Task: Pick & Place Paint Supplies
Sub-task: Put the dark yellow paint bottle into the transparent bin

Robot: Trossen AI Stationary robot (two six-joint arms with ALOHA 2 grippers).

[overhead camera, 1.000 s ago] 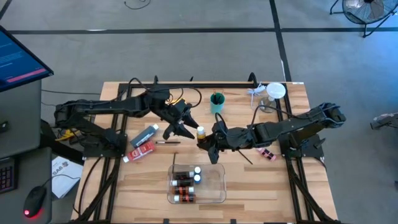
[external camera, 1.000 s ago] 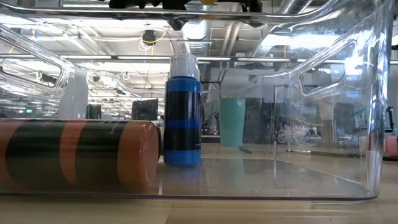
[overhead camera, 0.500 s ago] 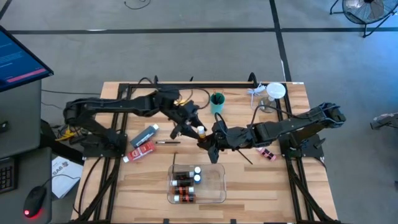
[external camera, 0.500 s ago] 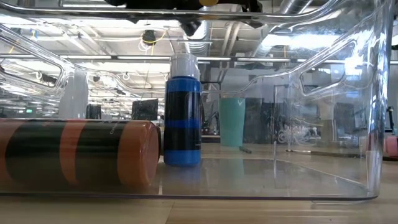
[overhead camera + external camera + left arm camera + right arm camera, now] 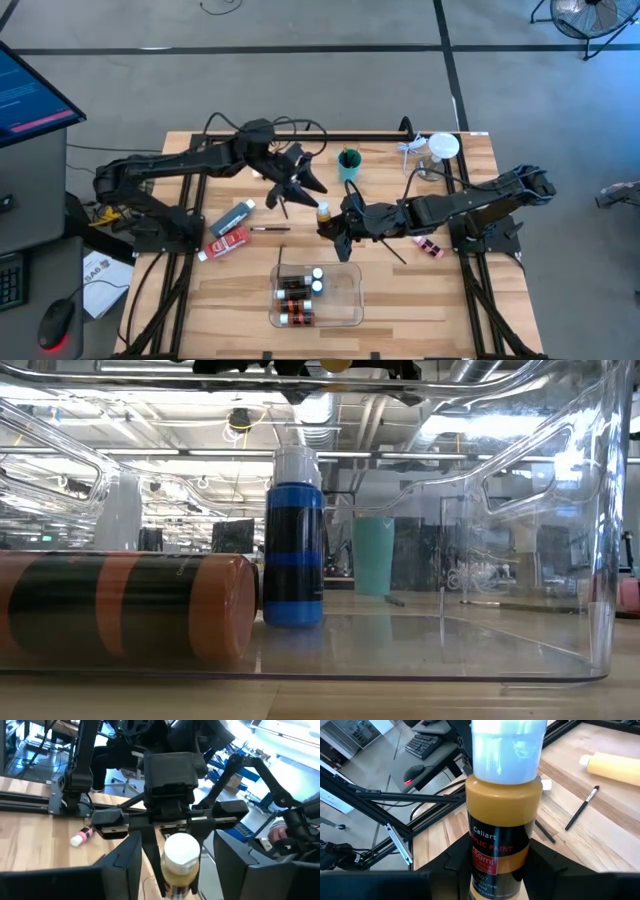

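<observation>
The right claw [image 5: 331, 224] sits near the middle of the bench, clamped on a yellow bottle [image 5: 323, 212] with a white cap; its wrist view shows the bottle [image 5: 503, 827] upright between the two fingers [image 5: 554, 865], label facing the camera. The left claw [image 5: 296, 186] hangs just beside it, toward the far edge, with its fingers [image 5: 124, 865] parted and nothing between them. From the left wrist the bottle's cap [image 5: 181, 851] shows ahead, gripped by the other arm.

Toward the near edge lies a clear tray [image 5: 352, 300] holding several small bottles [image 5: 297, 294] (the low view looks through the tray wall at an orange one lying down [image 5: 125, 606] and a blue one standing [image 5: 294, 540]). Left of the claws lie a grey tube [image 5: 232, 216] and a red tube [image 5: 226, 241], with a brush [image 5: 268, 229] just beside them. A teal cup [image 5: 349, 164] stands near the far edge. A pink bottle [image 5: 428, 246] lies toward the right edge, under the right arm.
</observation>
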